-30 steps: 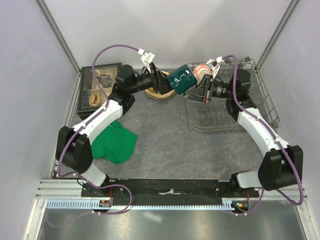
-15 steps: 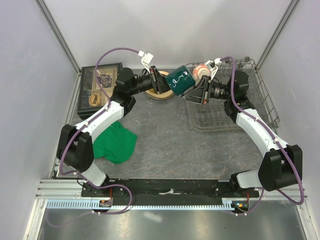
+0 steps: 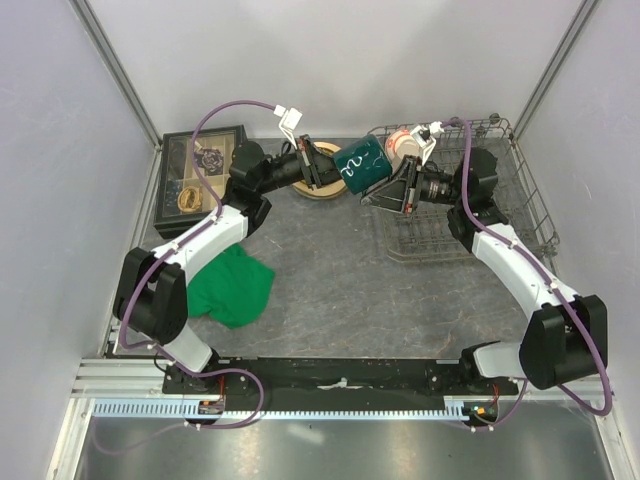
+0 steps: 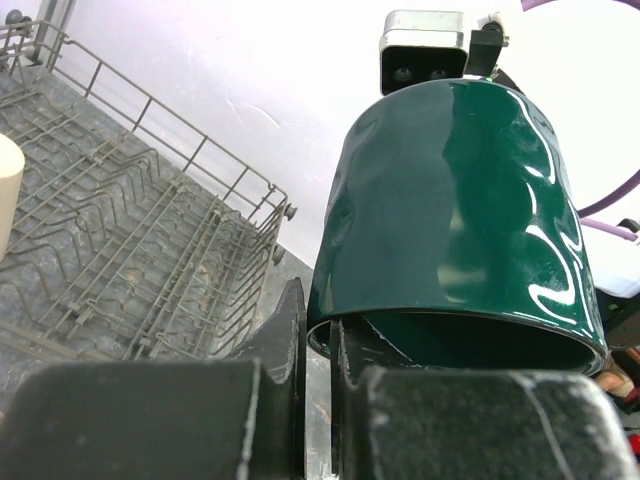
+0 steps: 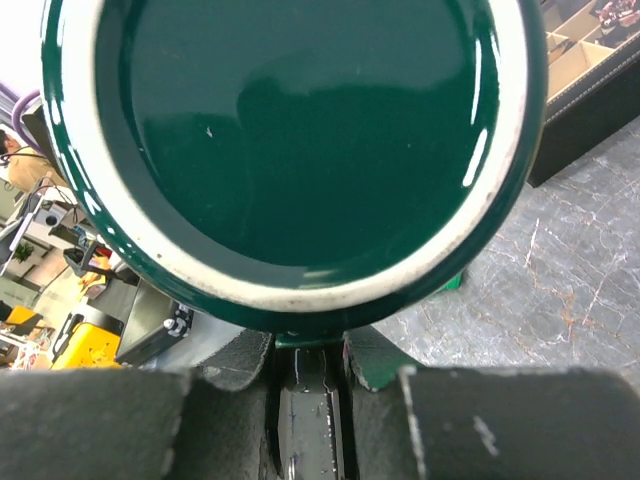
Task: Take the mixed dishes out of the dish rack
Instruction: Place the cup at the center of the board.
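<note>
Mug, dark green, aloft beside dish rack; left end effector pinches rim, right end effector clamped on handle

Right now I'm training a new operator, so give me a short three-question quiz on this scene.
1. True or false: the mug stands in the rack.
2. The mug is pinched by: A, left fingers only; B, right fingers only; C, both.
3. What colour is the cloth?
Key: 1 false, it hangs in the air; 2 C; 3 green.
</note>
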You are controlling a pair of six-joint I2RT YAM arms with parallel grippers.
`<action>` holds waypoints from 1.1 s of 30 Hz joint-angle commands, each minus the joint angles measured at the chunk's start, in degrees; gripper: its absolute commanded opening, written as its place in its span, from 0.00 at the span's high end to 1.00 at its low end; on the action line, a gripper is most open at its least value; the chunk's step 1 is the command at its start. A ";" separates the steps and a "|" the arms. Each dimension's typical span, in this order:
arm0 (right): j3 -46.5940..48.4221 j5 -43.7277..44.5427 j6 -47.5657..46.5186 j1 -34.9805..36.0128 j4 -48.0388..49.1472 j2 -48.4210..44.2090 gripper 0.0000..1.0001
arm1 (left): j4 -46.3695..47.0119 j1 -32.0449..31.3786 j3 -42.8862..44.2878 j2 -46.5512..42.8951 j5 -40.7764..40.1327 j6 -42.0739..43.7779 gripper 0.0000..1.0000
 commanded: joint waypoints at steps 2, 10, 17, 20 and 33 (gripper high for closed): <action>-0.41 1.13 -2.28 0.77 3.57 -1.25 0.84 | 4.22 -0.48 0.66 -0.62 1.11 -4.14 0.98; 0.12 1.57 -6.76 0.68 -2.13 -1.87 0.62 | 1.58 -0.40 0.31 -1.67 0.58 -1.59 0.98; 0.91 2.54 -13.88 0.68 -10.40 -3.36 0.47 | -0.18 0.66 0.13 -2.03 -0.21 -0.27 0.99; 0.82 2.63 -15.12 0.59 -12.07 -3.80 0.42 | -0.27 0.92 0.04 -2.29 -0.38 -0.27 0.99; 0.39 3.15 -21.61 0.68 -18.92 -6.79 0.25 | -4.64 5.31 0.74 -2.99 -1.53 2.45 0.98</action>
